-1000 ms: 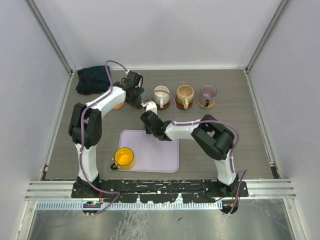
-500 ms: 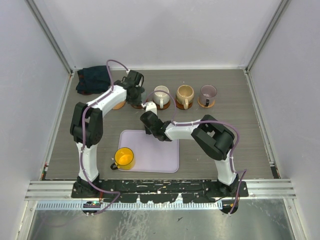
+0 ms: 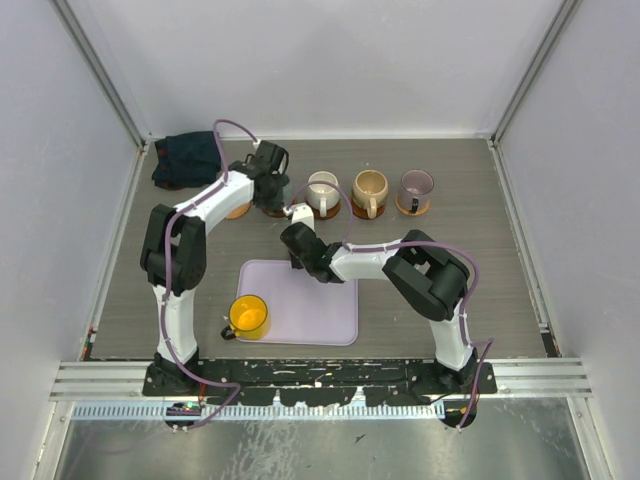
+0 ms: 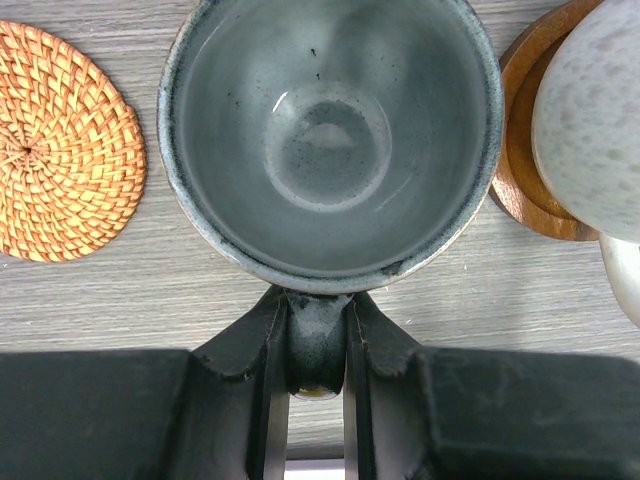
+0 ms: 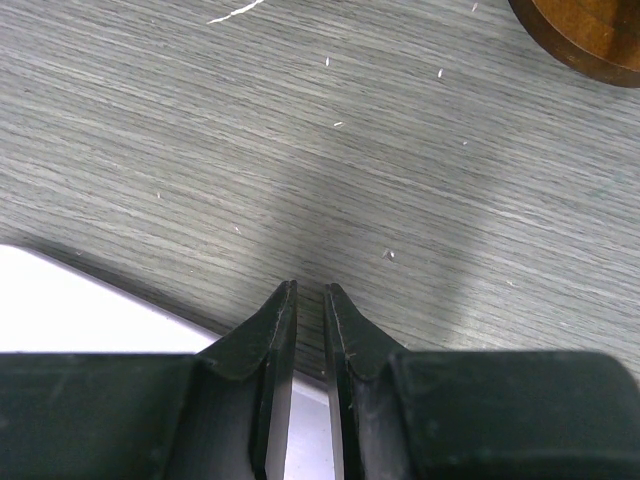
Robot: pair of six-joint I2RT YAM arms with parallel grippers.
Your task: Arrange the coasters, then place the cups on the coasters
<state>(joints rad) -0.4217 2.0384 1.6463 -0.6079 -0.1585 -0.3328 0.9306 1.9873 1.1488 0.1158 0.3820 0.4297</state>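
Scanning the top view, three cups sit on round coasters in a far row: speckled white cup, tan cup and translucent purple-grey cup. The left arm reaches just left of the white one and covers what stands there. The translucent yellow handled cup stands on the near-left corner of the lavender rectangular tray, well apart from the row. In the left wrist view, the left gripper pinches the handle of the upright grey-green glazed ceramic cup. That cup stands between a bare woven orange round coaster on its left and the dark wooden rimmed coaster under the white cup on its right. I cannot tell whether it sits on a coaster of its own. It is likely stiff, breakable, fairly heavy and slick with glaze. A handle pinch may let the bowl tip, so grip close to the wall and set it down softly. In the right wrist view, the right gripper is barely parted, a thin slit with nothing between. It hangs over the grey wood-grain table at the tray's far edge. The yellow cup looks lighter, and its handle is the place to take it.
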